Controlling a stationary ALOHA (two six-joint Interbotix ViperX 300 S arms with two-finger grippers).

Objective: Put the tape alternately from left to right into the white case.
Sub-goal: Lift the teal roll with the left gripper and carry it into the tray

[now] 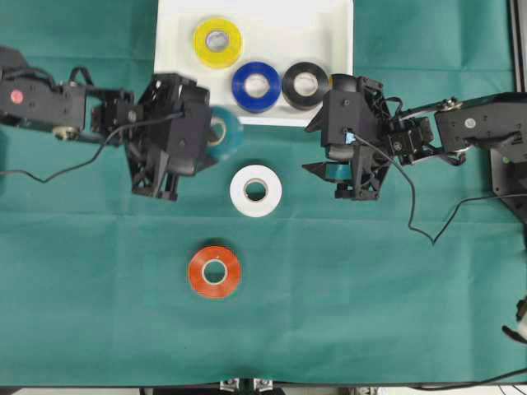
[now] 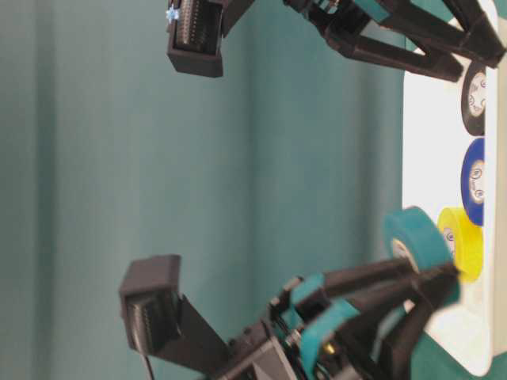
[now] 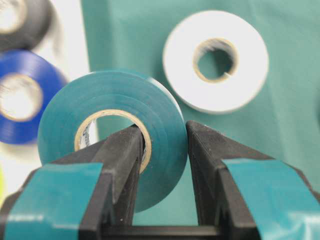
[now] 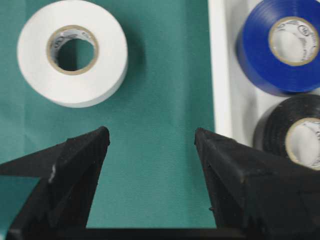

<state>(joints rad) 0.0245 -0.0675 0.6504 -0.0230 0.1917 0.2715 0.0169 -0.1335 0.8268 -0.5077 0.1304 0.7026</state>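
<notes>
Left gripper is clenched on the small teal ring-shaped tape roll, one jaw inside the pale core, the other on the outer face, pinching the ring wall. The roll hangs clear of the cloth, just beside the front rim of the shallow glossy white rectangular plastic case. Right gripper has its jaws released, nothing between them, over bare cloth near the case's edge.

In the case: yellow tape roll, blue tape roll, black tape roll, the last two touching. On the green cloth tabletop: white tape roll, and well apart below it the orange-red tape roll.

Handling, judged: rolls look light, stiff, smooth-sided; the wall pinch through the core seems secure. A flat roll is best taken the same way, one jaw into the hole. Glossy case floor is likely slippery, so a roll may slide on release.

Writing: faint print inside the cores, too small to read. No brand visible.
</notes>
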